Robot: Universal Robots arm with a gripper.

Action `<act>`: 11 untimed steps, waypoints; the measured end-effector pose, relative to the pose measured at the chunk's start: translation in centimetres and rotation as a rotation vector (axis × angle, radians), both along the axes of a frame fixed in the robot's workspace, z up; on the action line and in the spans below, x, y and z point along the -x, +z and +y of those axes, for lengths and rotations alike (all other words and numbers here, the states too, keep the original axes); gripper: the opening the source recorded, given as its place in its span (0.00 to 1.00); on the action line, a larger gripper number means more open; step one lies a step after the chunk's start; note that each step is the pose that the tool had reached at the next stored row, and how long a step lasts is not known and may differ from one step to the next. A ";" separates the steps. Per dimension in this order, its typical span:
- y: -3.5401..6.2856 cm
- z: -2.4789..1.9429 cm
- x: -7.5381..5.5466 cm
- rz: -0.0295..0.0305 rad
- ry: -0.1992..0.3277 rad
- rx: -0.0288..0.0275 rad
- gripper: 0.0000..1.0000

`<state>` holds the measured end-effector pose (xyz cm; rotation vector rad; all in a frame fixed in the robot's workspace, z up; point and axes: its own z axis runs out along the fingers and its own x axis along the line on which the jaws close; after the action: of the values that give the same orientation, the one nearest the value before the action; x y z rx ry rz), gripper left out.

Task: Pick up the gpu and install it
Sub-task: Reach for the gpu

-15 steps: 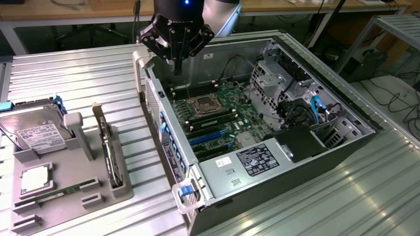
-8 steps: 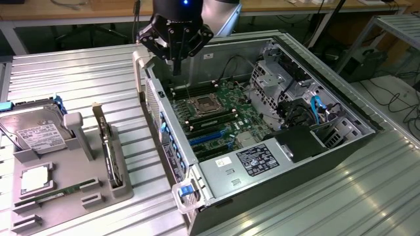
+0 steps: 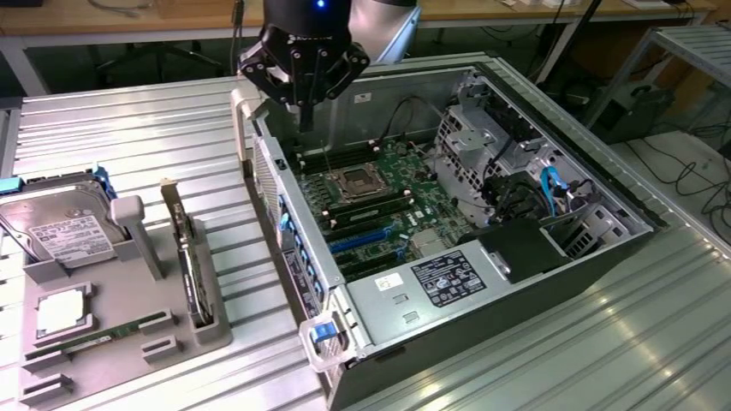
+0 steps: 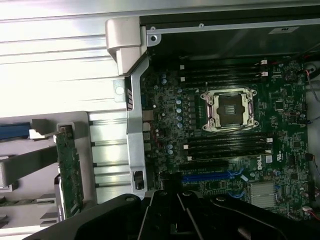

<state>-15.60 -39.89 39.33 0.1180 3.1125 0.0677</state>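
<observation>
The gpu (image 3: pixel 187 255) stands on edge in a slot of the grey holder (image 3: pixel 120 342) at the exterior view's left; in the wrist view the gpu (image 4: pixel 69 172) appears as a thin green card seen edge-on. My gripper (image 3: pixel 306 118) hangs shut and empty over the far left corner of the open computer case (image 3: pixel 549 282), above the motherboard (image 3: pixel 395 201) and well away from the gpu. Blue expansion slots (image 3: pixel 359 241) lie on the board; the wrist view places these blue slots (image 4: pixel 210 176) just past the black gripper body (image 4: pixel 200 217).
The holder also carries a silver hard drive (image 3: pixel 63 231), a square chip (image 3: pixel 63 310) and a long RAM stick (image 3: pixel 98 336). A CPU socket (image 3: pixel 354 181), drive cage (image 3: pixel 480 128) and power supply (image 3: pixel 451 278) fill the case. Ribbed metal table (image 3: pixel 137 137) lies around.
</observation>
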 end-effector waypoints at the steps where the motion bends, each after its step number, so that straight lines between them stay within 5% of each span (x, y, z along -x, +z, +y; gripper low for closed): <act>1: 0.00 0.00 0.0 0.0001 0.000 0.0001 0.11; 11: 0.00 0.00 0.3 0.0000 0.000 0.0000 0.11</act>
<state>-15.91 -39.89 39.33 0.1180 3.1125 0.0676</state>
